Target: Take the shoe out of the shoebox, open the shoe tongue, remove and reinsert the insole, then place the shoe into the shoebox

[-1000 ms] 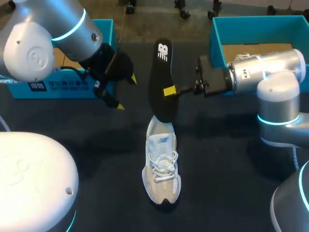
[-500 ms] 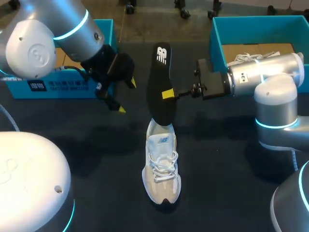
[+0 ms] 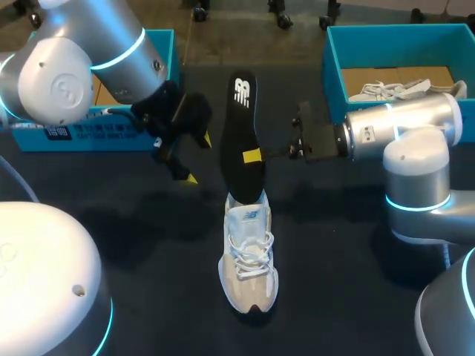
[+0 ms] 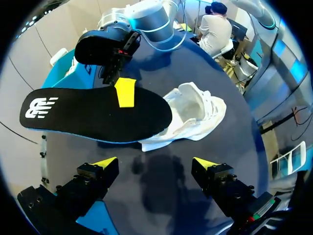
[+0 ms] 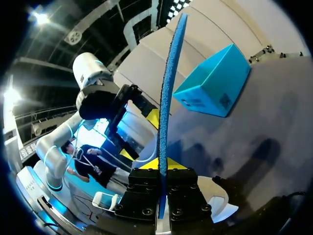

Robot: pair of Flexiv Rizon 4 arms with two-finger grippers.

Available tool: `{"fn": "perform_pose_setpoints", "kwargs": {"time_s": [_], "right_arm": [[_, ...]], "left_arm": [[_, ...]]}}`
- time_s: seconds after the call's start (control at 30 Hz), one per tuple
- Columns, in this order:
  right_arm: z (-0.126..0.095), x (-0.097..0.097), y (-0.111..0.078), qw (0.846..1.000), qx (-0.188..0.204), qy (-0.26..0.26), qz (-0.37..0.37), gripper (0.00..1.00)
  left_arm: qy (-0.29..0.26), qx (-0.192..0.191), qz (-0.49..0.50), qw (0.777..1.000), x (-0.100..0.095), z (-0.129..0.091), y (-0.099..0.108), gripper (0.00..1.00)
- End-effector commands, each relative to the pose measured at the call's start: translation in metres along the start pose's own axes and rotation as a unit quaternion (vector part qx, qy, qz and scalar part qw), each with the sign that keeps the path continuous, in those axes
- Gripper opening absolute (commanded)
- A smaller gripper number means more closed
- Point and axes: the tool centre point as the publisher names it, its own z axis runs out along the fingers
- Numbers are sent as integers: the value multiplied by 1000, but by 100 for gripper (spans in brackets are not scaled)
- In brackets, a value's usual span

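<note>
A black insole [image 3: 239, 137] hangs above the heel of a pale grey shoe [image 3: 249, 256] that lies on the dark table. My right gripper [image 3: 253, 156] is shut on the insole's edge; the right wrist view shows the insole [image 5: 168, 93] edge-on between its yellow tips [image 5: 161, 164]. My left gripper [image 3: 194, 158] stands open just left of the insole, touching nothing. From the left wrist, the insole [image 4: 95, 113] and the shoe [image 4: 188, 117] lie ahead of the open fingers [image 4: 105, 162], and the right gripper's yellow tip [image 4: 126, 91] presses on the insole.
A blue shoebox [image 3: 332, 59] at the back right holds another pale shoe [image 3: 390, 89]. A blue shoebox [image 3: 159, 44] stands at the back left behind my left arm. Bare dark table lies around the shoe.
My right gripper has carried the insole a little leftward and lower over the shoe's heel. My left gripper has moved right and slightly down, closer to the insole.
</note>
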Motion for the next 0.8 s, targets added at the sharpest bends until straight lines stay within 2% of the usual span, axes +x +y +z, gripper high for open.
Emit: {"fn": "perform_pose_setpoints", "kwargs": {"time_s": [0.03,0.17,0.33,0.43,0.7,0.8], "right_arm": [[1,0,0,1000,0,-1,0,0],[8,-5,-6,1000,-3,-1,-11,0],[12,-1,-13,999,-12,-5,-41,0],[13,0,-16,999,-6,-3,-51,0],[13,0,-16,999,-6,-3,-51,0],[14,0,-16,999,-13,-12,-49,0]], "left_arm": [[0,0,-1,1000,1,6,-1,100],[18,-2,-10,1000,5,24,-2,100],[15,-6,-25,1000,11,35,-3,100],[13,-26,-31,999,13,36,-3,100],[13,-26,-31,999,13,36,-3,100],[15,-25,-42,999,17,45,-3,100]]}}
